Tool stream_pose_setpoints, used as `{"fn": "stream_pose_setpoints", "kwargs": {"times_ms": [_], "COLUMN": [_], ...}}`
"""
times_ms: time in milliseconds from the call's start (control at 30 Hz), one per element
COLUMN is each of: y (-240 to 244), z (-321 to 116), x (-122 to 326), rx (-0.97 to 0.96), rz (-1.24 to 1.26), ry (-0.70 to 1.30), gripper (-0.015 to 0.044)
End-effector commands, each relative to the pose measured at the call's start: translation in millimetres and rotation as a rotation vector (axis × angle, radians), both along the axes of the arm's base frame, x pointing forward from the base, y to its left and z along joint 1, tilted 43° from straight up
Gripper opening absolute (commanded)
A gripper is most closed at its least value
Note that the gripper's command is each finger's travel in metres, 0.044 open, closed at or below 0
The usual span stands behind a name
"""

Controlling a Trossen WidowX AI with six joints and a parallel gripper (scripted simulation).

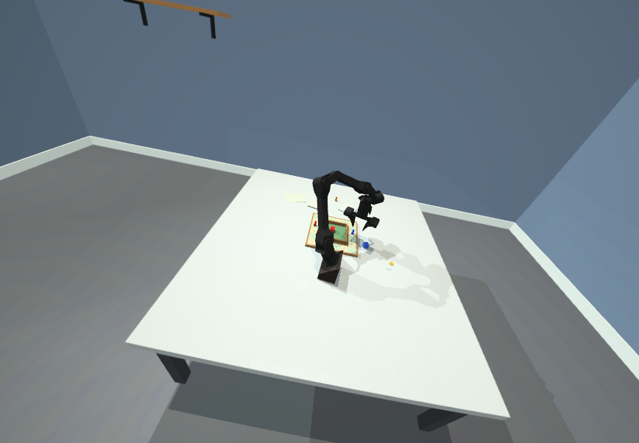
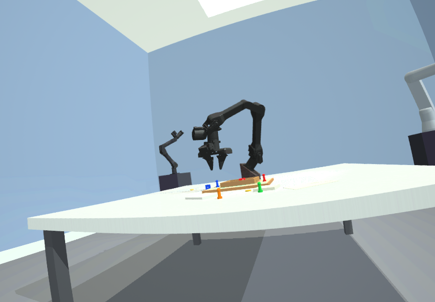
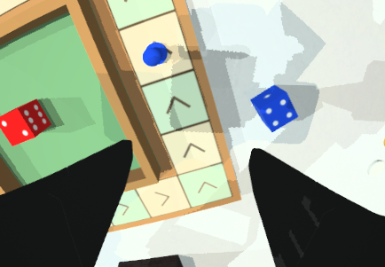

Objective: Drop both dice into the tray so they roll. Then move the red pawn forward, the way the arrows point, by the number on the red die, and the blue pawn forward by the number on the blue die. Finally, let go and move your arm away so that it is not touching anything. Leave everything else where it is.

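My gripper (image 1: pixel 358 225) (image 2: pixel 216 169) (image 3: pixel 192 153) is open and empty, high above the board (image 3: pixel 206 92) near its blue-pawn side. The blue die (image 1: pixel 365 245) (image 2: pixel 207 186) (image 3: pixel 274 108) lies on the table just outside the board. The red die (image 1: pixel 332 229) (image 3: pixel 18 126) rests in the green-floored tray (image 2: pixel 239 182) (image 3: pixel 110 89), two pips on its upper face and six on a side. The blue pawn (image 1: pixel 352 232) (image 2: pixel 216 183) (image 3: pixel 154 54) stands upright on a cream square. The red pawn (image 1: pixel 315 224) (image 2: pixel 263 177) stands on the board's opposite side, out of the wrist view.
An orange pawn (image 1: pixel 336 199) (image 2: pixel 219 193) and a green pawn (image 2: pixel 260 187) stand beyond the board, near flat pale pieces (image 2: pixel 194 197) and a yellow disc (image 2: pixel 248 190). Another yellow disc (image 1: pixel 391 263) lies past the blue die. A cream sheet (image 1: pixel 294 198) lies on the table.
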State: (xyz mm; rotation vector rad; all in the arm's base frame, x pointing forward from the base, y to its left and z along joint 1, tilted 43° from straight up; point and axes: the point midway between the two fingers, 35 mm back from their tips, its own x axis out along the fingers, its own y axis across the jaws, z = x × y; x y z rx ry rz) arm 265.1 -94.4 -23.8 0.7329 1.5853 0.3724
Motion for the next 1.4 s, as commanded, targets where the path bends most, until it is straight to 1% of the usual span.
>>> {"fn": "stream_pose_setpoints", "kwargs": {"times_ms": [0, 100, 567, 667, 833, 967, 1367], "y": [-33, -37, -37, -28, -27, -17, -9], "z": [-58, -64, -64, -75, -77, -88, -98], "x": [-16, -19, -19, -21, -21, -20, -19], "rx": [0.036, 0.04, 0.04, 0.041, 0.041, 0.041, 0.041], "rz": [0.458, 0.498, 0.499, 0.498, 0.498, 0.498, 0.498], "ry": [-0.401, -0.441, -0.441, -0.441, -0.441, -0.442, -0.442], "gripper": [0.0275, 0.0275, 0.0275, 0.0275, 0.0275, 0.0275, 0.0275]}}
